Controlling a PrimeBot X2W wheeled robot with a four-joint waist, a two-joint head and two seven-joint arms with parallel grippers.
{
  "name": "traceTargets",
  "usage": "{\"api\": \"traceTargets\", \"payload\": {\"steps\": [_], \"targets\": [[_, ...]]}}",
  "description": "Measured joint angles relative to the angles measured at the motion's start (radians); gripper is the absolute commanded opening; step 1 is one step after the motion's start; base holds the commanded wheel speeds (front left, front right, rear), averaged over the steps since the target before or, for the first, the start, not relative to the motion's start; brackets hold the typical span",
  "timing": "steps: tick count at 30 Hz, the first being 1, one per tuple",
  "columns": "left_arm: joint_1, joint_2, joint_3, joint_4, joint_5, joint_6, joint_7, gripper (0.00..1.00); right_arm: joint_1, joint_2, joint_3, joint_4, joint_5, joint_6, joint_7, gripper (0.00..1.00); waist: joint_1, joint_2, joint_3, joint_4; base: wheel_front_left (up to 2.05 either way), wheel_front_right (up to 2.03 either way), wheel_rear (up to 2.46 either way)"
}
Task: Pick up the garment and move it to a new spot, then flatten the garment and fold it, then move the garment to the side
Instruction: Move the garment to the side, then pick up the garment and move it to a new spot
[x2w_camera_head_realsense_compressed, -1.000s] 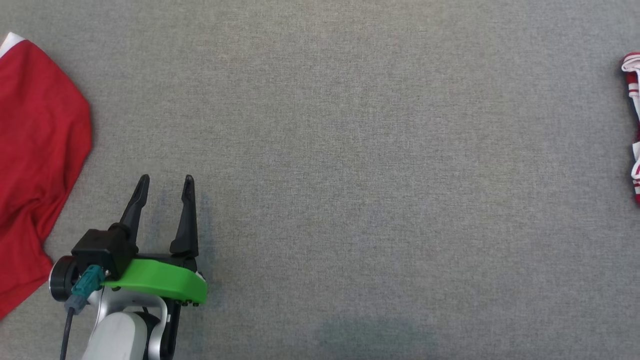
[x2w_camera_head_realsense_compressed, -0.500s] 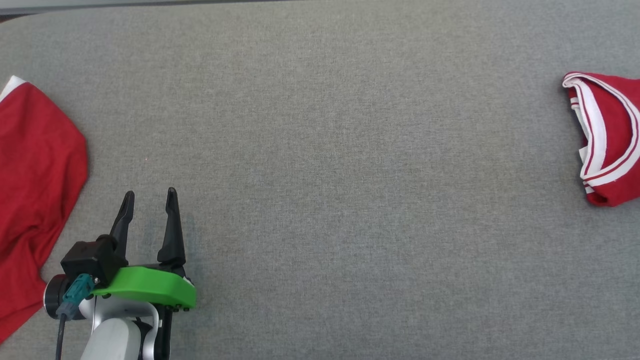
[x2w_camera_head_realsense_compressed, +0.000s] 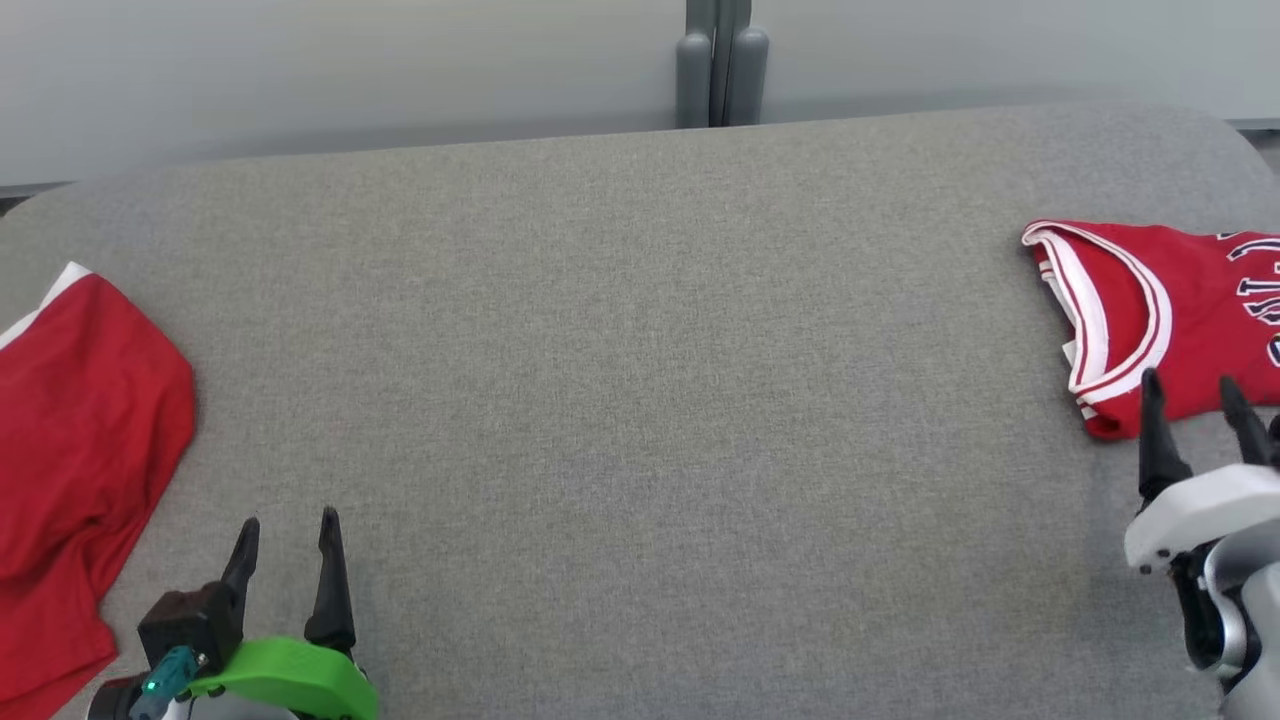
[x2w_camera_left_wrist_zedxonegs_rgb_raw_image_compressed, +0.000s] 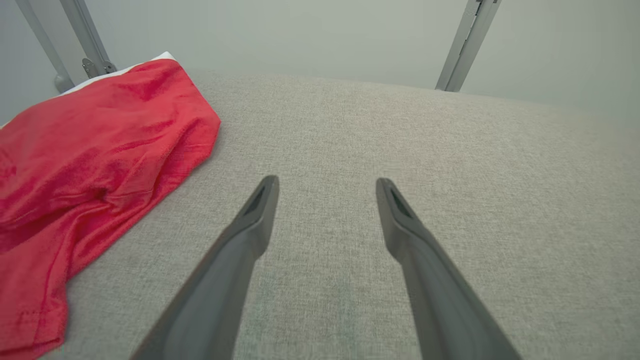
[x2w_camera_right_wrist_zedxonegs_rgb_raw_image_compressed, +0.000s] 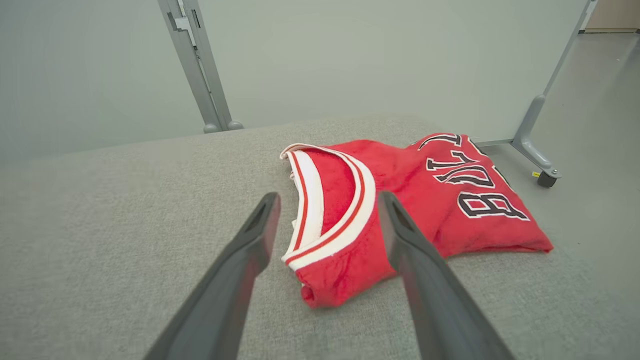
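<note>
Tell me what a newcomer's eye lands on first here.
Two red garments on the grey table: a jersey with white trim and black lettering at the far right, a plain red cloth at the left edge. Both grippers stand open, the right gripper close to the jersey's collar, the left gripper over bare table.

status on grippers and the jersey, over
Left gripper open, empty, over table. Right gripper open, aimed at jersey. Jersey bunched, not gripped. Nothing between; other red garment far left.
</note>
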Motion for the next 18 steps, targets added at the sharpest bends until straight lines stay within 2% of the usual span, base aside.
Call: {"api": "traceTargets", "payload": {"steps": [8,18], "targets": [[0.046,-0.001,-0.012,0.033,0.003,0.0,-0.009,1.0,0.135,0.071,-0.024,-0.005,-0.082,0.0,-0.002,1.0,0.0,0.0,-0.079,-0.013,0.0,0.0,0.0],[0.047,-0.001,-0.016,0.033,0.011,-0.001,-0.012,1.0,0.192,0.132,-0.028,-0.151,-0.197,0.0,-0.003,1.0,0.0,0.0,-0.124,0.009,0.0,0.0,0.0]]}}
